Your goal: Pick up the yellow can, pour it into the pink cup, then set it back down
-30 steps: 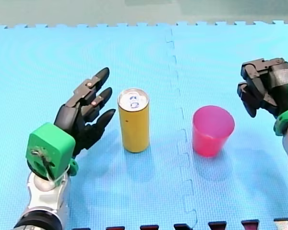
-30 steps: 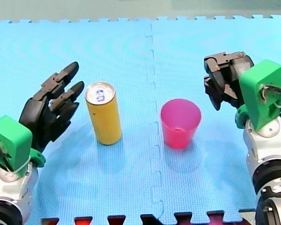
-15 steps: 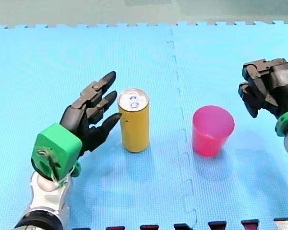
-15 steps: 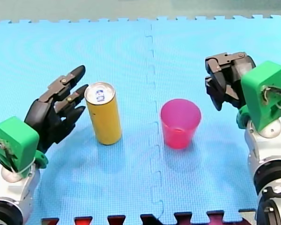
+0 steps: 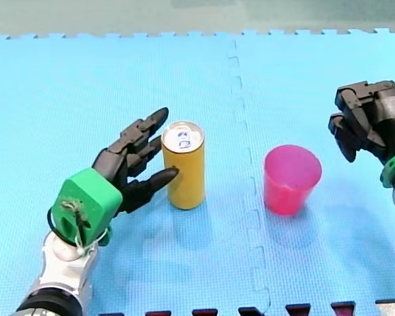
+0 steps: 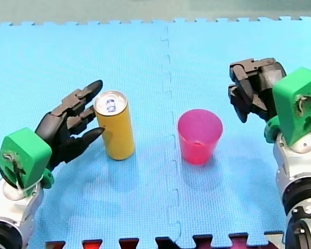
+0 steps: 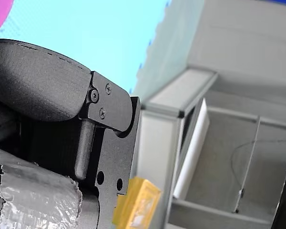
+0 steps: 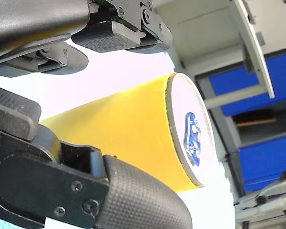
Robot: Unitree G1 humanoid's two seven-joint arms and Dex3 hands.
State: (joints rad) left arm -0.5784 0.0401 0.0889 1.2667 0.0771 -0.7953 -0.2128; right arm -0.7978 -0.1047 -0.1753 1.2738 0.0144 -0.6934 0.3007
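The yellow can [image 5: 184,168] stands upright on the blue foam mat [image 5: 197,79], its silver top facing up. My left hand [image 5: 166,145] is at the can's left side, open, with the thumb at the can's near side and the fingers [image 5: 148,125] reaching along its far side. The second wrist view has the can [image 8: 128,129] lying between this hand's fingers [image 8: 133,200], not clamped. The pink cup [image 5: 291,179] stands upright to the can's right. My right hand [image 5: 355,125] hangs to the right of the cup and a little beyond it, open and holding nothing.
The mat's jigsaw seam [image 5: 245,131] runs front to back between can and cup. Its toothed front edge [image 5: 250,311] is close to me. A grey floor strip [image 5: 197,16] lies beyond the mat's far edge.
My left hand has slid right to the can, its thumb and fingers now on either side of it. The right hand has drifted slightly right. Can and cup have not moved.
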